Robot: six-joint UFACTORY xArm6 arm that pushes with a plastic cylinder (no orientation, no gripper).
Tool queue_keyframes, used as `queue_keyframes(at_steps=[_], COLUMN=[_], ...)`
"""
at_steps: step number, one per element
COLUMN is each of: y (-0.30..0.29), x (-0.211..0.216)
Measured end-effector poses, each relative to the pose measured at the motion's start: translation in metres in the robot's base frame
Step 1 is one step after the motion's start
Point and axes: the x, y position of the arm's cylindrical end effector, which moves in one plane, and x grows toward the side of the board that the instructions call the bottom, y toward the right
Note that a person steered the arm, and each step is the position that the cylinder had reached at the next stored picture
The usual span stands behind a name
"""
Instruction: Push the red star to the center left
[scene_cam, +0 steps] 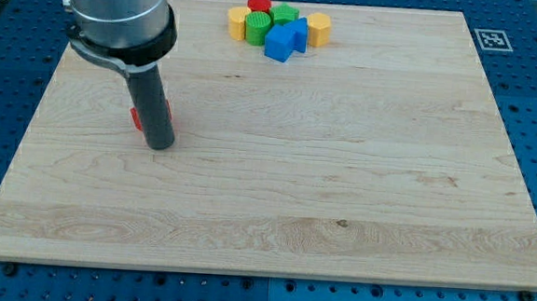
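The red star [136, 117] lies at the view's left, about mid-height on the wooden board [340, 202]. The dark rod hides most of it; only red bits show at the rod's left and right sides. My tip [160, 146] rests on the board just below and right of the star, touching or nearly touching it.
A tight cluster sits at the view's top centre: a red cylinder [259, 2], a yellow block [237, 20], a green cylinder [257, 28], a green block [284, 16], two blue blocks [280, 44], and a yellow hexagon [319, 28]. A marker tag [493, 39] is beyond the board's top right corner.
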Motion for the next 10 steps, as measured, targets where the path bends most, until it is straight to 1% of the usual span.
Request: queue_keyframes(at_steps=[2,3,4,5,6,7,10], y=[-0.032,-0.017,0.026,0.030,0.019,0.011,-0.038], x=[-0.034,-0.034,-0.030,-0.052,-0.068,-0.064,-0.064])
